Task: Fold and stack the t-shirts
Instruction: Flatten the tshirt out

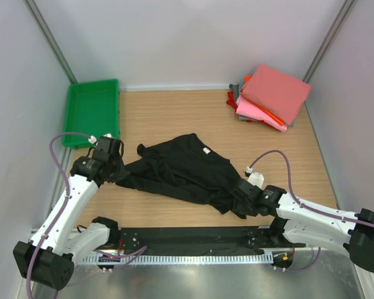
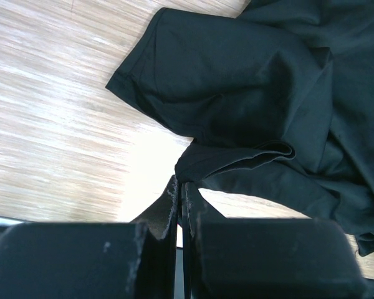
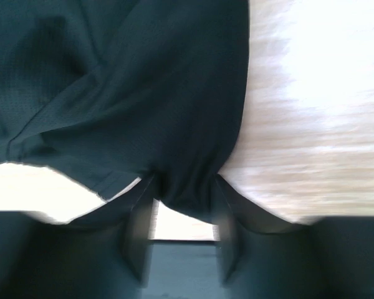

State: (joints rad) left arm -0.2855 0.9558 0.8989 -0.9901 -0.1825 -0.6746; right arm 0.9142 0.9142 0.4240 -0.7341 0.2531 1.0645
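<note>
Nearest, left hand [image 1: 114,169] and right hand [image 1: 243,198] flank the crumpled black t-shirt [image 1: 181,168] on the tabletop [image 1: 174,112]. Left wrist view: fingers [image 2: 161,215] pressed together, pinching its edge. Right wrist view: jaws half-spread around a hem; better clamp fully before stretching it flat.

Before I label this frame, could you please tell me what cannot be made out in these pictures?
- Right wrist view: blur; whether the right claw grips the black t-shirt is unclear.
- Top view: the folded shirts under the salmon-pink t-shirt are mostly covered, so their count is unsure.
- Left wrist view: the black t-shirt runs off the top and right edges.
</note>
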